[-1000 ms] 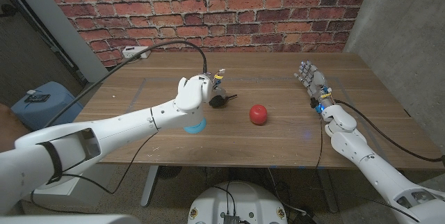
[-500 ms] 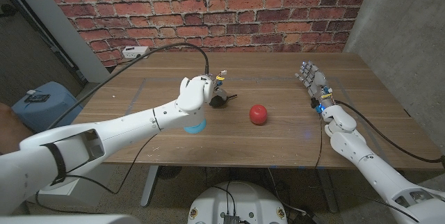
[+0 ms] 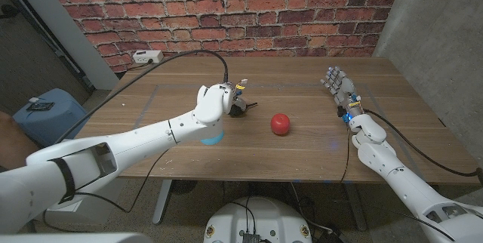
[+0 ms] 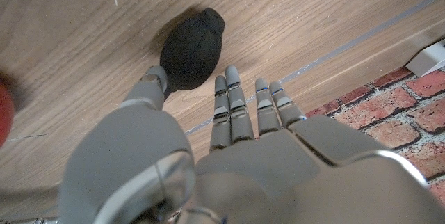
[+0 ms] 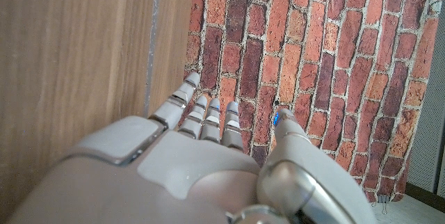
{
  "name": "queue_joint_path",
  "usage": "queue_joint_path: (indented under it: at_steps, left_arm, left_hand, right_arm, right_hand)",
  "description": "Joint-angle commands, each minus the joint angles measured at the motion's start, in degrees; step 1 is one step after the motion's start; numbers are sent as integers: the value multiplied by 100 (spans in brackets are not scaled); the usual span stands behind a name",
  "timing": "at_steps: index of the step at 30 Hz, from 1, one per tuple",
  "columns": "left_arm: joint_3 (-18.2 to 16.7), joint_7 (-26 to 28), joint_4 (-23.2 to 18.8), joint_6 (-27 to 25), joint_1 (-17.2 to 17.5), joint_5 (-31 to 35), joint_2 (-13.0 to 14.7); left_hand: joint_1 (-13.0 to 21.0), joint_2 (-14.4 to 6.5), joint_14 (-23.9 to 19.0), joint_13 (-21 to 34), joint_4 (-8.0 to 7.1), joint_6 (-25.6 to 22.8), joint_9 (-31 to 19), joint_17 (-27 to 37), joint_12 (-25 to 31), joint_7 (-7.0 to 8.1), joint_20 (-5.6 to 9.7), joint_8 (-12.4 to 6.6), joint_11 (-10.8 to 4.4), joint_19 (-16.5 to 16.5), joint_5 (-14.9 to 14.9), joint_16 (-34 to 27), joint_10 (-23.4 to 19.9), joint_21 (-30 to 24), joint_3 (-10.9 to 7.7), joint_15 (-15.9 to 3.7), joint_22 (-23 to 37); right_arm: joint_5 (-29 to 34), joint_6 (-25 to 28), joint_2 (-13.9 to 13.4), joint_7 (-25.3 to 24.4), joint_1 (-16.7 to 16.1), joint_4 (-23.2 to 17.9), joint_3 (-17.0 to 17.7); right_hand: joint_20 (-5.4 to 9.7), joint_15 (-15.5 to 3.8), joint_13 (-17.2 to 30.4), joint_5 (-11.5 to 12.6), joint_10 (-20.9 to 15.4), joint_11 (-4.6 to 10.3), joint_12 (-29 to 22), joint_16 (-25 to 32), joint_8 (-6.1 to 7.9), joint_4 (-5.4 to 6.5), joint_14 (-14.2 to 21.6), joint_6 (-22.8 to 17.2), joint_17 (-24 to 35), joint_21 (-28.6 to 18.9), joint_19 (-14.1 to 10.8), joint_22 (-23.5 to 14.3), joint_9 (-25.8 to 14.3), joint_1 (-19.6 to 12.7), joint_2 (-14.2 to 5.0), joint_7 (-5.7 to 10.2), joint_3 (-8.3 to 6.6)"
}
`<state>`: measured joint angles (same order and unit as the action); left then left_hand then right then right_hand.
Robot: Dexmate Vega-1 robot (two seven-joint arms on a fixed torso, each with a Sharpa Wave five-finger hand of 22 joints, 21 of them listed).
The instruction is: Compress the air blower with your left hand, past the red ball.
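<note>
Air blower (image 4: 192,49) just beyond left hand's (image 4: 229,161) fingertips (image 4: 231,78) — thumb alongside, unclasped

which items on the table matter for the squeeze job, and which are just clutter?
Job:
- air blower, black bulb on the table, at the left hand's fingertips
- left hand, reaching over the blower, no grip visible yet
- red ball, the landmark beside the blower

Lying about:
- blue round thing under the left forearm
- white power strip at the table's far edge
- right hand, open, idle
</note>
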<state>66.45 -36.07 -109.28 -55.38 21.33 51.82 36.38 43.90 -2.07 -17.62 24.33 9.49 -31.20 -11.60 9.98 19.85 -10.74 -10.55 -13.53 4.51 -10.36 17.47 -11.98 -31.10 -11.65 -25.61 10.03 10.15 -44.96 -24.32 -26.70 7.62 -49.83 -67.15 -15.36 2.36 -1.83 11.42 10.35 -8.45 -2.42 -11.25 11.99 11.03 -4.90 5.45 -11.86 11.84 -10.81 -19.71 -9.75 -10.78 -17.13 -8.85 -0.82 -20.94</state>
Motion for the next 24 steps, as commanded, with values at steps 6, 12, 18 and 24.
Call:
queue_joint_path:
  at_steps: [6,12,18,24]
  left_arm:
    - [-120,-183,34,56,234,386,-108]
    - [-160,-237,56,45,308,501,-175]
    - [-164,-272,83,51,369,677,-230]
    - [-189,-282,95,51,457,890,-275]
  left_hand:
    - [-210,289,-70,35,-27,-65,-36,21,-18,-4,16,1,8,-96,49,0,-48,-7,-21,-8,0]
    - [-193,293,-73,51,-27,-34,-43,21,-25,15,19,17,26,-100,69,10,-47,-1,-19,-11,0]
    - [-168,293,-87,67,-25,-49,-51,21,-32,10,17,14,1,-120,92,17,-50,-2,-20,-14,1]
    - [-135,288,-121,88,-22,-76,-61,20,-30,36,25,6,-18,-163,120,17,-74,-10,-24,-43,2]
  right_arm:
    - [-80,2,-11,41,-79,-28,51]
    - [-117,-4,-9,63,-114,-27,74]
    - [-167,-20,-5,100,-130,-1,109]
    - [-222,-32,14,160,-133,43,133]
  right_hand:
    - [89,34,6,-10,-5,-3,-23,36,17,-36,-5,-30,24,-29,-44,-5,-18,-100,-1,-29,-11]
    - [86,37,6,-10,-2,-2,-22,35,15,-38,-9,-23,24,-29,-45,-5,-18,-102,-1,-28,-8]
    - [87,33,6,-10,-1,3,-22,37,16,-41,-7,-26,24,-29,-45,-5,-18,-102,1,-27,-5]
    - [85,38,6,-11,-1,-7,-22,37,15,-42,-8,-22,25,-29,-46,-5,-18,-101,2,-31,0]
